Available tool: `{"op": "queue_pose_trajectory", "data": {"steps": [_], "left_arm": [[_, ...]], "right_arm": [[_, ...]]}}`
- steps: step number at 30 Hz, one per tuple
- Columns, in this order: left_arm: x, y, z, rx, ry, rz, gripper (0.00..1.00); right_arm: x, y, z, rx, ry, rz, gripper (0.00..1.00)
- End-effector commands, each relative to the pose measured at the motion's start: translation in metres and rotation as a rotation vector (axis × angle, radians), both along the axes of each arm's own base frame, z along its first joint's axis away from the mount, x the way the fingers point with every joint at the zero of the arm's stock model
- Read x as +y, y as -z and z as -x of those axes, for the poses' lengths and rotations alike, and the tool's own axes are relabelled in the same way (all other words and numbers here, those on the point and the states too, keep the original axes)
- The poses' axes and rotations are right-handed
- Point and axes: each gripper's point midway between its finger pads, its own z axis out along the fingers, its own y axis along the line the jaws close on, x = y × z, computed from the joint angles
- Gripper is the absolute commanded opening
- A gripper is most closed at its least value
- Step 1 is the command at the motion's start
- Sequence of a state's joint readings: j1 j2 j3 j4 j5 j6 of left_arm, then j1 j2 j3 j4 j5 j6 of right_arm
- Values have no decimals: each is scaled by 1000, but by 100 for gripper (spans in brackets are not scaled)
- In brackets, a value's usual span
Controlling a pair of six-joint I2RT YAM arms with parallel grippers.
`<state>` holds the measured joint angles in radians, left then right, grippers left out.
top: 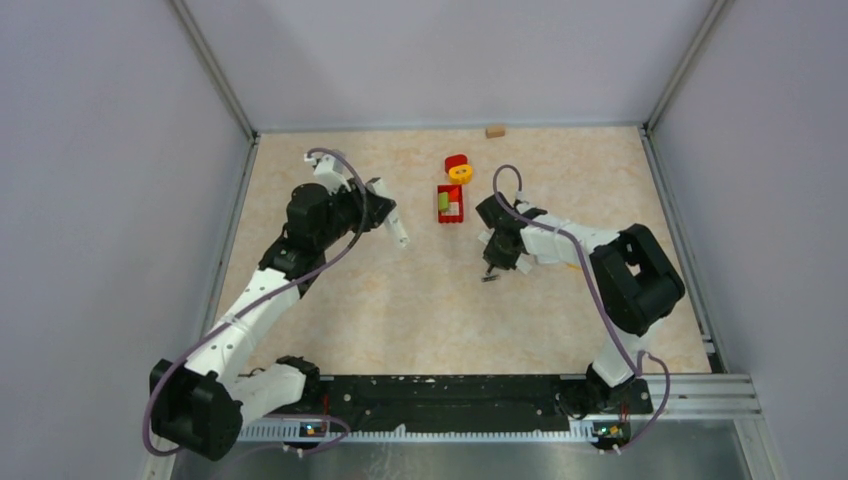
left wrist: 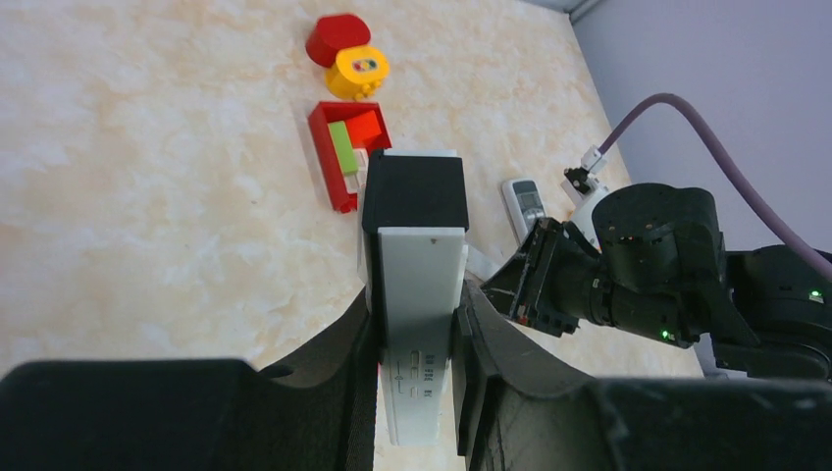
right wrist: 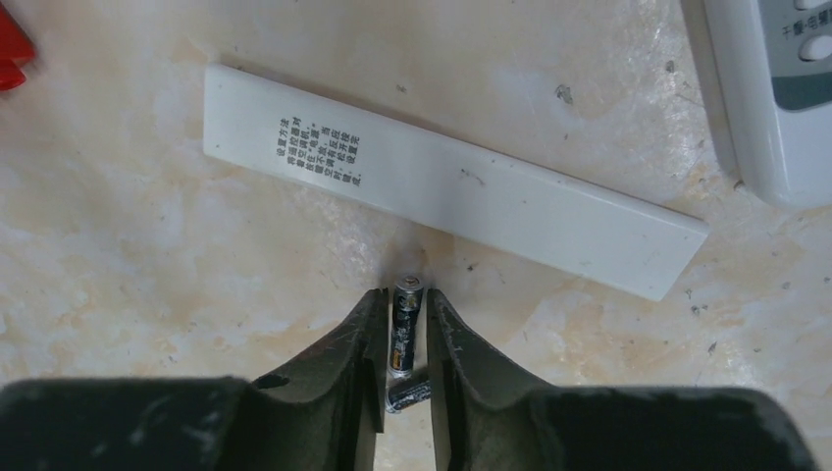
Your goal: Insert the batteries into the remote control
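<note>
Marbled tabletop (right wrist: 177, 265): right claw (right wrist: 404, 302) pinching dark battery (right wrist: 404, 339), white cover (right wrist: 442, 182) just ahead; left claw (left wrist: 417, 324) clamps white remote (left wrist: 422, 265)

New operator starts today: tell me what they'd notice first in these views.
The left gripper clamps a white remote up above the table. The right gripper straddles a dark battery lying beside a loose white cover. Bright red and yellow toys sit toward the far edge.

Marbled table (top: 400, 300), red tray (top: 450, 218), tan block (top: 494, 131), white cover strip (right wrist: 442, 186), dark batteries (right wrist: 406, 329)
</note>
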<state>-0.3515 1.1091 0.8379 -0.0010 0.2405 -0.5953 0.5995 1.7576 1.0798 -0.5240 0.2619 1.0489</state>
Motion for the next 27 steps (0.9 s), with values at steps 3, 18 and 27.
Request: {"op": "queue_pose_trajectory", "data": {"steps": [3, 18, 27], "left_arm": [[27, -51, -5, -211, -130, -9, 0], [-63, -75, 60, -283, 566, 225, 0], [-73, -81, 67, -204, 638, 326, 0]], "right_arm": [[-6, 7, -5, 16, 7, 41, 5], [16, -157, -41, -497, -198, -143, 0], [72, -291, 26, -914, -681, -442, 0]]}}
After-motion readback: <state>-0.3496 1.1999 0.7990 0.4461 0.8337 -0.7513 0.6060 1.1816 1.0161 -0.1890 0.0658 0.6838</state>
